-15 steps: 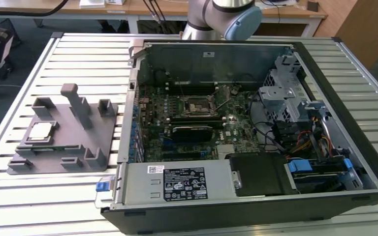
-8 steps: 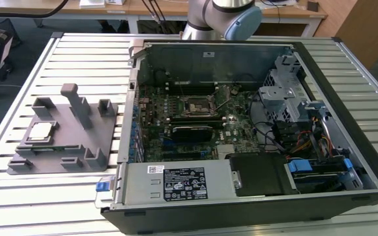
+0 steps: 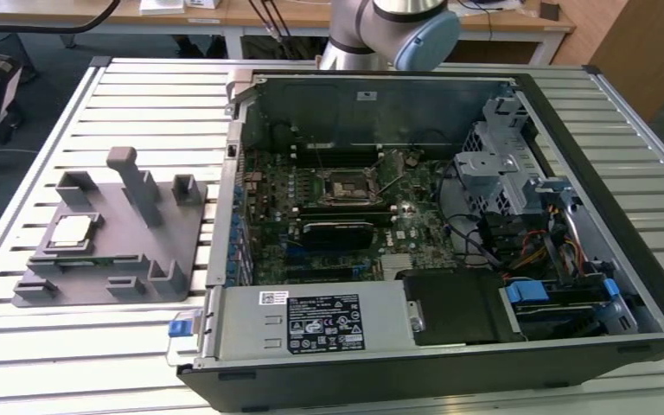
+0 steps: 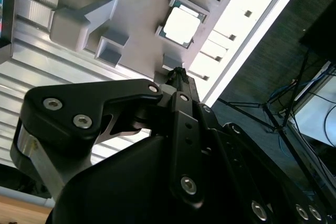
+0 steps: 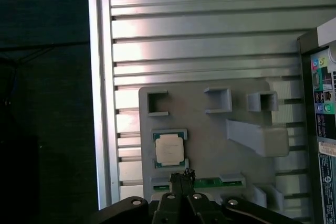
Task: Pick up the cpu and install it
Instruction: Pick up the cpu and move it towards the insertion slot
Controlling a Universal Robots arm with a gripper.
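**CPU sitting in its holder pocket, gripper closed and empty**

Closest thing to the wrist cameras is the gripper [image 5: 181,173]. Its black fingertips are pressed together with nothing between them, so it's closed and carrying nothing. Past the tips in both wrist views lies the cpu [image 5: 169,148], apart from them and not touched.

Now the exterior view, going from its left to its right. At roughly 9 o'clock on the slatted metal table [image 3: 136,95] sits the grey holder block [image 3: 136,251], with upright posts and a bunch of small square pockets. The cpu lies flat, silvery plate up, in the pocket on the block's 9 o'clock side. Just beside it, toward 6 o'clock, a thin green board strip [image 3: 87,258] lies in a long slot.

Next over is the open computer case [image 3: 609,156], lying on its side and taking up everything from the middle out to 3 o'clock. Inside it:
- The green motherboard [image 3: 413,216] covers the floor.
- The dark square socket [image 3: 344,186] with its metal frame sits near the board's middle, well apart from the cpu.
- A silver power supply box [image 3: 309,322] fills the case's 6 o'clock edge.
- A grey metal drive cage [image 3: 500,164] stands at the 3 o'clock side.
- A tangle of cables [image 3: 528,251] sits just toward 6 o'clock from the cage.

The robot arm [image 3: 396,26] stands at 12 o'clock, behind the case.
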